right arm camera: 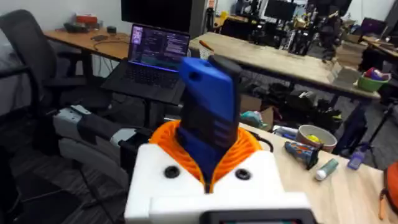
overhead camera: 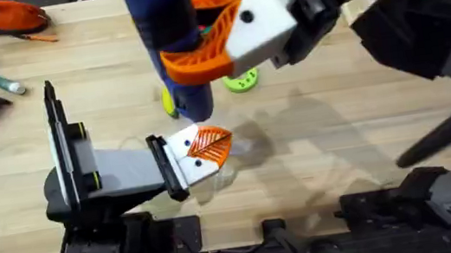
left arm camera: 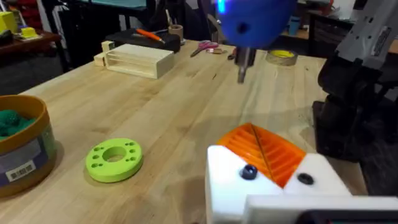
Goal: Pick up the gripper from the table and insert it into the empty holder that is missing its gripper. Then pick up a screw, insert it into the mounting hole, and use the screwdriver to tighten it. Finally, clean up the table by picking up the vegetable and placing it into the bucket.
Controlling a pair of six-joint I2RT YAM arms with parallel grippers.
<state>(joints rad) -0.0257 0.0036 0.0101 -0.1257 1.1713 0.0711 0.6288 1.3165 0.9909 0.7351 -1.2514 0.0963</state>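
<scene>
The right claw (overhead camera: 204, 33) is closed tight around the blue screwdriver (overhead camera: 166, 42) and holds it up high, at about 12 o'clock in the overhead view. Its thin metal tip (left arm camera: 242, 65) points down above the left claw (overhead camera: 206, 146), which sits low near the middle of the table (overhead camera: 342, 146) with its orange pads pressed together and nothing between them. The green holed disc (left arm camera: 114, 159) lies on the table just beside the brown-gold bucket (left arm camera: 22, 146), at 1 o'clock from the left claw.

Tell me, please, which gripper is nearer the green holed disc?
Left. The right gripper, shut on the screwdriver, hangs high above the table; the left gripper lies low, nearer the disc.
</scene>
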